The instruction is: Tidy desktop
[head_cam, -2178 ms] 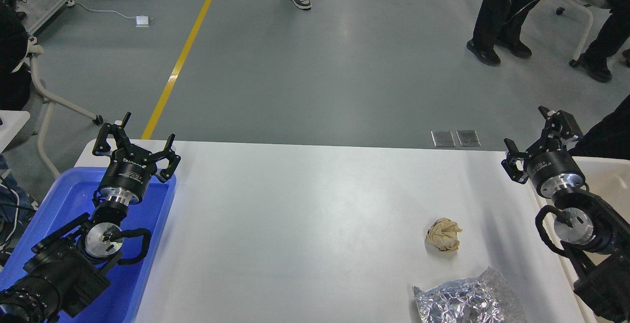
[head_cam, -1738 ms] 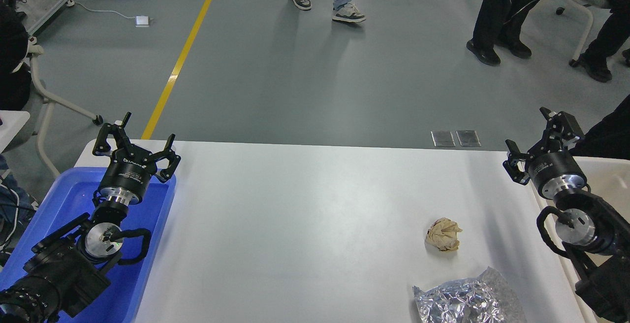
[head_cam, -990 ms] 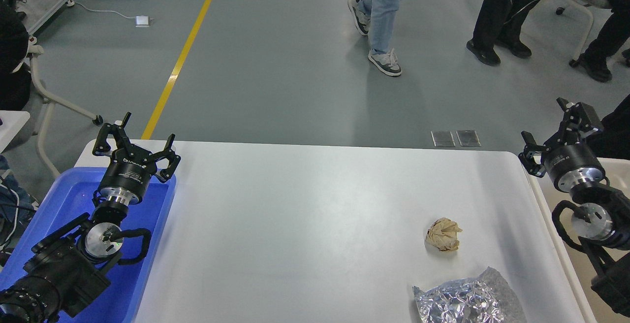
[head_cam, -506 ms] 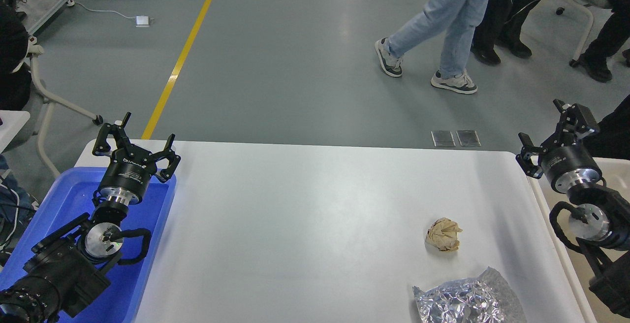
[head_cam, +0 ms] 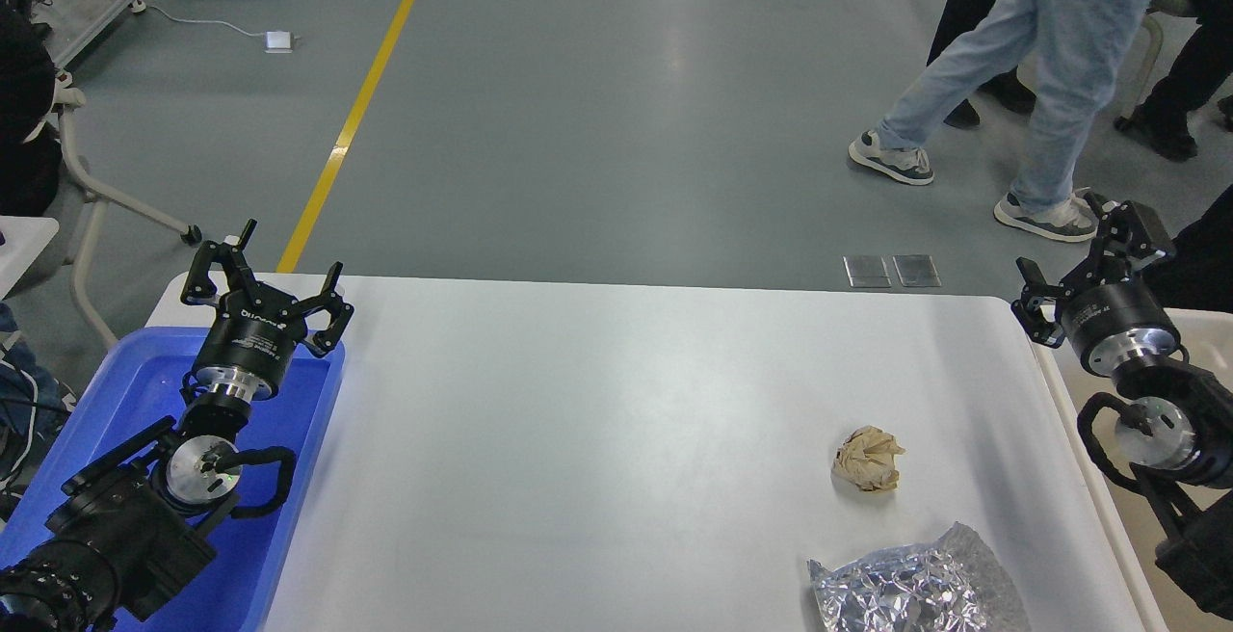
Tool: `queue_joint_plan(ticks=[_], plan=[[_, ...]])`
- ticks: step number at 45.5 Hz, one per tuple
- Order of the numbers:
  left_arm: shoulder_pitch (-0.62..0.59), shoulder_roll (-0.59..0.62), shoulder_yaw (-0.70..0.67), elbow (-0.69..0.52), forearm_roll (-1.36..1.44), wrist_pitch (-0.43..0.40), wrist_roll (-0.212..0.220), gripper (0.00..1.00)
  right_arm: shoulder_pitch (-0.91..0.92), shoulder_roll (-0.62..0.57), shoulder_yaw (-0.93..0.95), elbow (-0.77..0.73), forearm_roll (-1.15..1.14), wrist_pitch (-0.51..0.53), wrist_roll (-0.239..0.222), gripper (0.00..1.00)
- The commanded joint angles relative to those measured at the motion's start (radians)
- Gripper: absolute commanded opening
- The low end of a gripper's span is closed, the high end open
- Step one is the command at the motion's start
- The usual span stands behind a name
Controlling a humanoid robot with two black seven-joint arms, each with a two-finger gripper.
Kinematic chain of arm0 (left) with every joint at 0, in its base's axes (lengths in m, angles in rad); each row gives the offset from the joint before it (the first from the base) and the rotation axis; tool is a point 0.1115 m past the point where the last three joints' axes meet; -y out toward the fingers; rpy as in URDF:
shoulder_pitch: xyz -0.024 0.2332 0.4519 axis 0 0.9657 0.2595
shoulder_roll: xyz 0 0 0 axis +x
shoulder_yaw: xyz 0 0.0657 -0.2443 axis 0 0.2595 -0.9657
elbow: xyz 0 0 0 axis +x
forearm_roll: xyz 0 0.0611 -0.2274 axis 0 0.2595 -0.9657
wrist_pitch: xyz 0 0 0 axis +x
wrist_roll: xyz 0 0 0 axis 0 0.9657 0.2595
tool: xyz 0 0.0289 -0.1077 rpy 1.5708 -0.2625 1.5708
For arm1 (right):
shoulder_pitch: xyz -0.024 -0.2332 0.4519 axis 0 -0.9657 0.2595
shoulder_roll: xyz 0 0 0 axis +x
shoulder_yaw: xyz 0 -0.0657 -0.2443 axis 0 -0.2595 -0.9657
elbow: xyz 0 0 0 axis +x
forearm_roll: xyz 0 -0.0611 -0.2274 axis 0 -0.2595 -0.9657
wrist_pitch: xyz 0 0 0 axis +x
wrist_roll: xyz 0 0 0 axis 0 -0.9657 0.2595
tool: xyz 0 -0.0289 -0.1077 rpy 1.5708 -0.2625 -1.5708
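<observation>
The white desktop [head_cam: 597, 420] fills the middle of the head view. A crumpled beige paper ball [head_cam: 868, 459] lies on its right half. A crinkled silver foil bag [head_cam: 915, 589] lies at the front right edge. My left gripper [head_cam: 265, 266] is open and empty above the far end of the blue tray [head_cam: 116, 391]. My right gripper [head_cam: 1084, 251] is open and empty above the desktop's far right corner, over the beige-white bin [head_cam: 1194, 343].
People's legs [head_cam: 1021, 83] move on the grey floor beyond the table. A yellow floor line [head_cam: 356, 112] runs at the back left. A chair base [head_cam: 116, 198] stands at the left.
</observation>
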Motion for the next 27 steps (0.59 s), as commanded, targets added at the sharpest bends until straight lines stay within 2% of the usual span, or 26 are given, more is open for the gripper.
queue_joint_plan(ticks=[1, 14, 27], plan=[[0.000, 0.000, 0.000, 0.000, 0.000, 0.000, 0.000, 1.00, 0.002, -0.039, -0.040, -0.002, -0.011, -0.001, -0.001, 1.00], [0.000, 0.000, 0.000, 0.000, 0.000, 0.000, 0.000, 1.00, 0.042, -0.245, -0.267, 0.006, -0.020, 0.003, -0.001, 1.00], [0.000, 0.000, 0.000, 0.000, 0.000, 0.000, 0.000, 1.00, 0.202, -0.450, -0.693, 0.015, -0.190, 0.063, -0.001, 1.00]])
